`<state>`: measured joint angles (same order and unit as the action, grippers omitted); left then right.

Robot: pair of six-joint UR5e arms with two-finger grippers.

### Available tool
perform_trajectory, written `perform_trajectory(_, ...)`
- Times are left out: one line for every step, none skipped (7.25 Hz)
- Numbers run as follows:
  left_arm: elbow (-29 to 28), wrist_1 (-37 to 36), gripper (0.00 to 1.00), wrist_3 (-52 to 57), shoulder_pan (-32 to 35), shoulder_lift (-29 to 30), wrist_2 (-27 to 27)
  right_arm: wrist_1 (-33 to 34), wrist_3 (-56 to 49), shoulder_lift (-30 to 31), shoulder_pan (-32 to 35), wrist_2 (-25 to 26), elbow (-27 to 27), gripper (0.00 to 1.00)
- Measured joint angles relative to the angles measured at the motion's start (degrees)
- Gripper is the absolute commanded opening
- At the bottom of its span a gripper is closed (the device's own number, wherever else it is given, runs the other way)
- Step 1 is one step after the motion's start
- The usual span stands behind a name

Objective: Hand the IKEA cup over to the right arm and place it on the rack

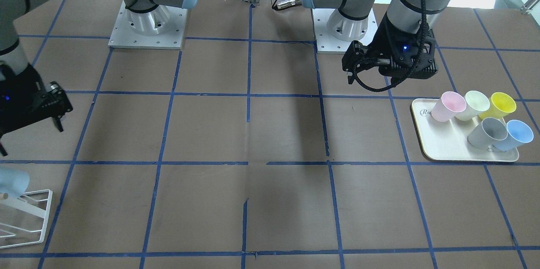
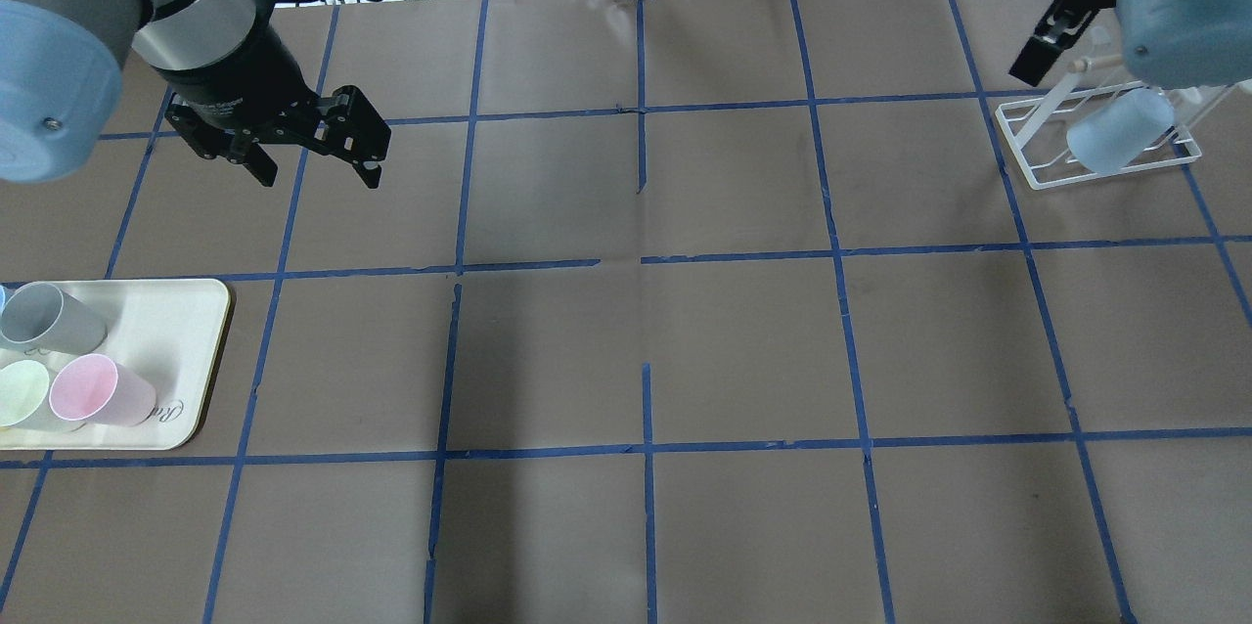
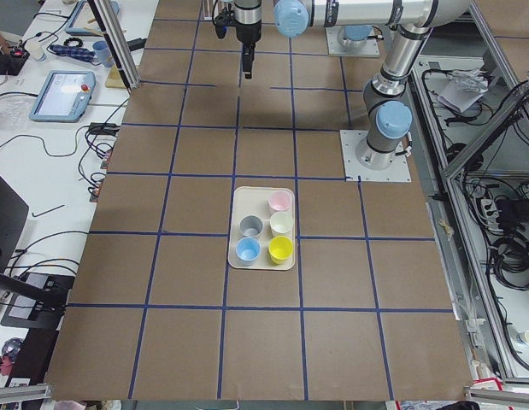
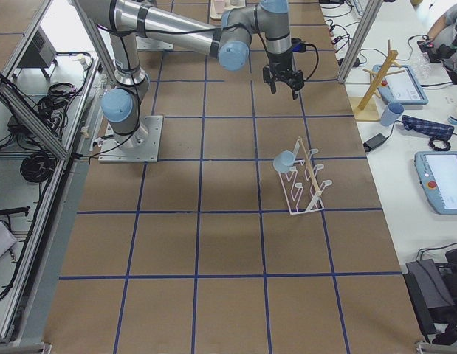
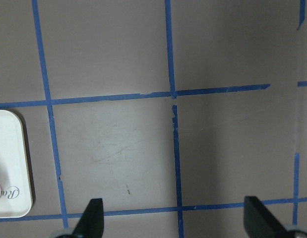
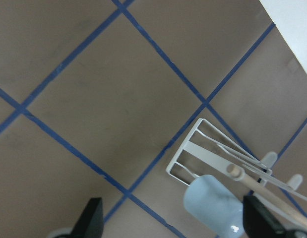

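A cream tray (image 1: 443, 140) lies on the brown desk (image 1: 211, 134), which is gridded with blue tape. On the tray, mouths up, stand a pink cup (image 1: 448, 106), pale cup (image 1: 473, 105) and yellow cup (image 1: 500, 106) in one row. A grey cup (image 1: 487, 132) and blue cup (image 1: 514, 135) touch in the other.

Matt plastic cup (image 6: 213, 206), white-coated wire rack (image 6: 184, 145)

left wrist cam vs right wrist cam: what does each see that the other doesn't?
Left wrist only: a corner of the cream tray at the frame's left edge. Right wrist only: the rack with the IKEA cup on it. Both: brown table with blue tape lines, plus left fingers and right fingers spread and empty at the bottom edge.
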<state>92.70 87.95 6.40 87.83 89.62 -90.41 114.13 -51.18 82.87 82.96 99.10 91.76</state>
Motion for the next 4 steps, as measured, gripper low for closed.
perform_trajectory(-0.03, 0.02, 1.00, 0.32, -0.08, -0.17, -0.18, -4.17, 10.44, 2.06, 3.38, -2.00, -0.10, 1.00)
perform_trajectory(-0.04, 0.05, 1.00, 0.46, -0.20, -0.26, -0.25, -8.35, 21.06, 4.57, 5.09, -6.29, -0.08, 1.00)
perform_trajectory(-0.06, 0.18, 1.00, 0.50, -0.25, -0.37, -0.30, -11.80, 30.88, 6.62, 5.39, -9.73, -0.13, 1.00)
perform_trajectory(-0.06, 0.33, 1.00, 0.48, -0.25, -0.44, -0.34, -13.51, 38.77, 7.54, 4.91, -10.97, -0.28, 1.00)
